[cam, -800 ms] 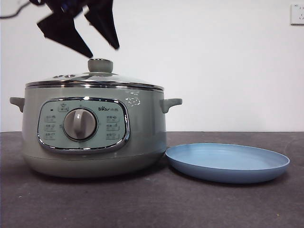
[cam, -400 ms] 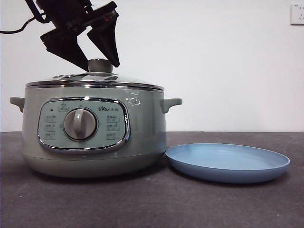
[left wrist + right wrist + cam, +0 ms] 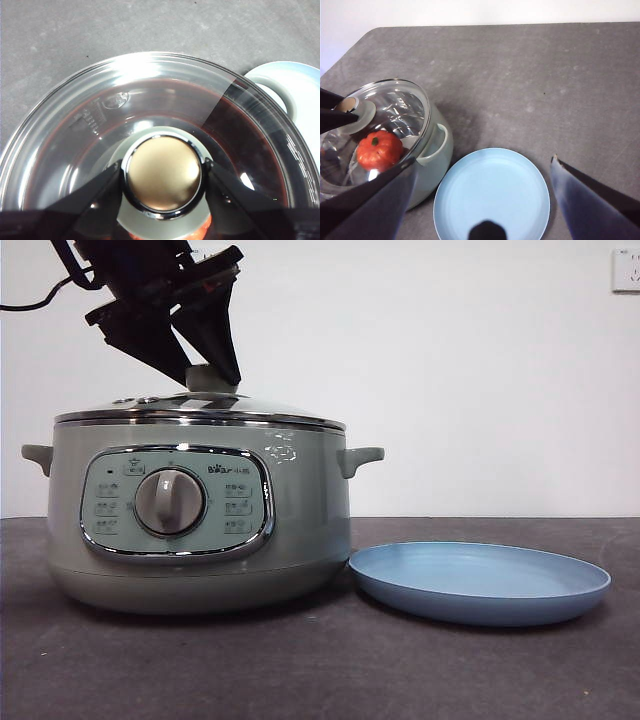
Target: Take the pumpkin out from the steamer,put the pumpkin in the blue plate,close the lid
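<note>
In the front view the steamer (image 3: 197, 515) fills the left half of the frame on the dark bench (image 3: 320, 660), its lid (image 3: 200, 408) seated on the chrome rim, and the blue plate (image 3: 479, 582) lies at lower right, its edge just beside the steamer's base. The left end effector (image 3: 208, 375) comes down from the upper left, its two black jaws closed in on either side of the lid's pale knob (image 3: 212, 378). In the left wrist view the knob (image 3: 164, 173) sits at lower centre with a jaw pressed against each flank (the grip looks snug on both sides), the glass lid (image 3: 150, 100) spreads around it, and a sliver of the blue plate (image 3: 300, 85) shows at the right edge. In the right wrist view the right end effector (image 3: 480, 200) hangs wide open and empty above the blue plate (image 3: 492, 192) at lower centre; at the left the pumpkin (image 3: 379, 150) lies inside the steamer (image 3: 437, 150), seen through the lid (image 3: 395, 107).
</note>
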Robot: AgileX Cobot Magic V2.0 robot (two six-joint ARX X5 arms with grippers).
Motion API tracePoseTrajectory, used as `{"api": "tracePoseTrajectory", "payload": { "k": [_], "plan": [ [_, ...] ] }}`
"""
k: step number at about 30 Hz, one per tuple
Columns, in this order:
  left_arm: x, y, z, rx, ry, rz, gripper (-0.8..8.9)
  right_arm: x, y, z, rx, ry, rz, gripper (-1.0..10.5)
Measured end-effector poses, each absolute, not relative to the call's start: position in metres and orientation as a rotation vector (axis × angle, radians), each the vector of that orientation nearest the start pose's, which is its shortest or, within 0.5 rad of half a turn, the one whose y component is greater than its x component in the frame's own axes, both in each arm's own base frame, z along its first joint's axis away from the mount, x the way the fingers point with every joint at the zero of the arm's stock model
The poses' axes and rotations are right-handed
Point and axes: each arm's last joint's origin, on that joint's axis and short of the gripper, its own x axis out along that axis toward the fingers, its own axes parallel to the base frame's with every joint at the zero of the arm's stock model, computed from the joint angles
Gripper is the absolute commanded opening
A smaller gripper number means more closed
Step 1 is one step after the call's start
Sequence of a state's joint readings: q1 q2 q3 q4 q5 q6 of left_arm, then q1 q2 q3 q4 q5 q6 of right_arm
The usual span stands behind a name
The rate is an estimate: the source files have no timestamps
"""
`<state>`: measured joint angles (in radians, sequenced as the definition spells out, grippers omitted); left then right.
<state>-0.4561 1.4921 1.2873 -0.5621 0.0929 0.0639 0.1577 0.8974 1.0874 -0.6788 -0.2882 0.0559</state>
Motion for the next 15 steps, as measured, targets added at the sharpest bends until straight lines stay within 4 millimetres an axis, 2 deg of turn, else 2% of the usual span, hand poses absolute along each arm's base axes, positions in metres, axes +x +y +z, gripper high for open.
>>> {"api": "tracePoseTrajectory", "payload": {
  "k": [10, 15],
  "plan": [
    [0.286, -0.143, 0.31, 0.208, 0.739, -0.528, -0.08, 0.165, 0.035, 0.37, 0.087, 0.512, 0.423, 4.4],
    [0.275, -0.137, 0.326, 0.228, 0.692, -0.477, -0.08, 0.168, 0.038, 0.37, 0.093, 0.5, 0.436, 4.4]
  ]
}}
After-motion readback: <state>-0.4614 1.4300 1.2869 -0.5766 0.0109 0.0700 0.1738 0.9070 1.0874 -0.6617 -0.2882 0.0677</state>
